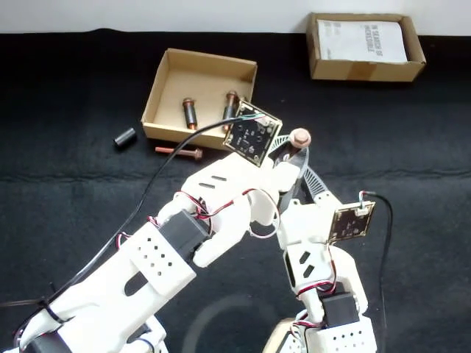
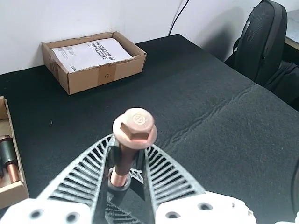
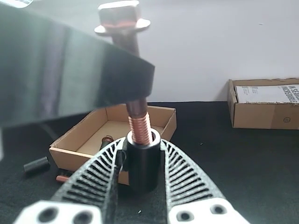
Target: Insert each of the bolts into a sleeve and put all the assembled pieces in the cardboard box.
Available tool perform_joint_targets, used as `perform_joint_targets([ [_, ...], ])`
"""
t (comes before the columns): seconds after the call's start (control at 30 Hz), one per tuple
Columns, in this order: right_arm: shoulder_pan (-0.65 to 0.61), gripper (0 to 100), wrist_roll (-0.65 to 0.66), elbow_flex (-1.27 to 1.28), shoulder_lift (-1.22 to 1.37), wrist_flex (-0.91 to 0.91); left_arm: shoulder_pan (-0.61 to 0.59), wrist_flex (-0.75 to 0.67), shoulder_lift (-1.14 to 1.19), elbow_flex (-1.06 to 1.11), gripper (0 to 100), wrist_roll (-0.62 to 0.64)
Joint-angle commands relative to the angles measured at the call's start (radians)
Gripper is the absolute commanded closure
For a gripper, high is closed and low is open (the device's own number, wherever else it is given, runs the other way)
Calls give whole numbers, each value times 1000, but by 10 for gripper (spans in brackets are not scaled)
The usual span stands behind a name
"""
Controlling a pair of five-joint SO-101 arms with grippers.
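Two assembled pieces [image 1: 190, 112] lie boxed, one bolt [image 1: 179, 151] outside.

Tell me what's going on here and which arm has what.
The left gripper holds a bolt head up, and the right gripper holds a black sleeve under it. The bolt's threaded end sits in the sleeve's mouth, not fully in. Two assembled pieces lie in the cardboard box; one loose bolt and one loose sleeve lie on the table beside it.

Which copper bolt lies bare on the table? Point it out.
The copper-coloured metal bolt lying on the black cloth beside the open cardboard box; two others lie sleeved inside it, and a fourth is held upright.
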Motion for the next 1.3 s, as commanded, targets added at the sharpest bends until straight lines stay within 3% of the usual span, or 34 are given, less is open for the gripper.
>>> perform_joint_targets([
  [0.0,-12,992,-5,139,-10,-2,38,3,-2,-10,991,0],
  [0.17,-12,992,-5,139,-15,41,38,14,-4,-5,973,0],
  [0.37,-12,992,-5,137,-19,58,33,117,-4,-12,800,2],
  [0.73,-12,992,-5,99,-19,61,-101,181,-8,-12,796,2],
  [1.27,-12,992,71,82,-19,61,-107,203,-10,-45,797,2],
])
